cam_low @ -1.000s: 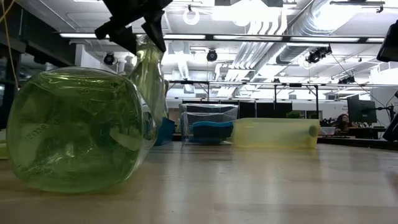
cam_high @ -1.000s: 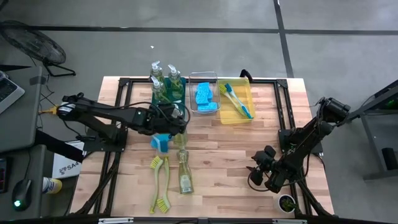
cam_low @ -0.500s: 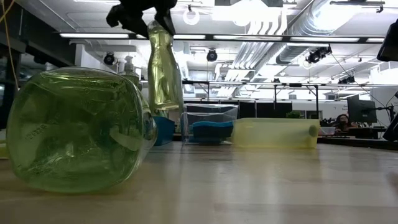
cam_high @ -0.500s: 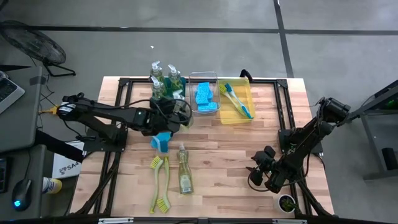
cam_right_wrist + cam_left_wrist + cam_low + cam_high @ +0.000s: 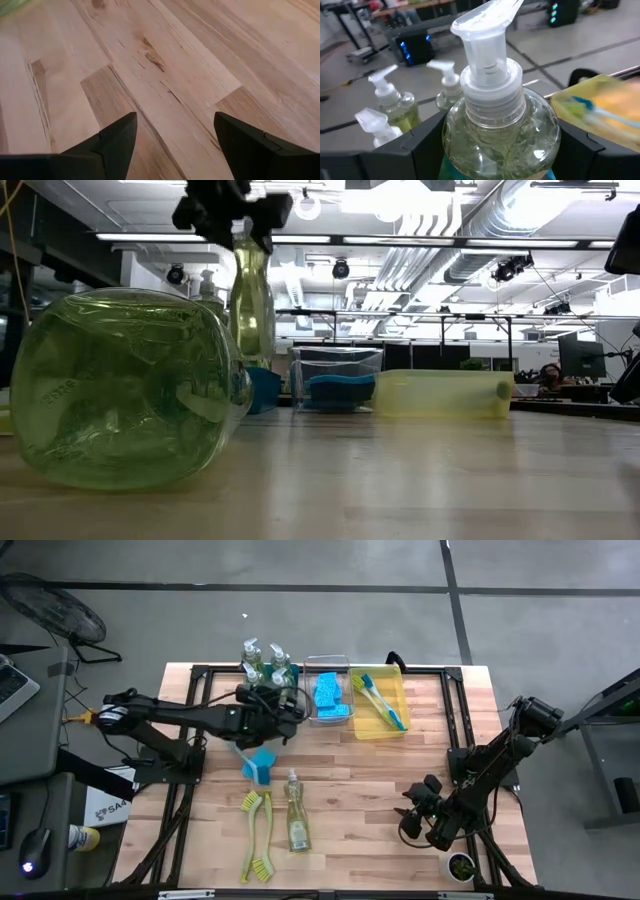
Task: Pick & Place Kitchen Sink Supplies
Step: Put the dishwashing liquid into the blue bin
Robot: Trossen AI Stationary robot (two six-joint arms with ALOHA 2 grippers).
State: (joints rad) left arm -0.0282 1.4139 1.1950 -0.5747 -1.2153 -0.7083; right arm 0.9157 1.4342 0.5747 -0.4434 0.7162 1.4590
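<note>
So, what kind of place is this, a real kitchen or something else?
Probably a robotics lab or workshop, not a kitchen. The butcher-block table stands on a bare concrete floor, the low view shows exposed ceiling ducts and desks with monitors, and a floor fan stands nearby.

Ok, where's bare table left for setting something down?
Bare wood runs between the lying soap bottle and the right gripper, in front of the yellow bin. Crowded: the left gripper holding a pump bottle by the teal bin, with sponge and brushes below.
</note>
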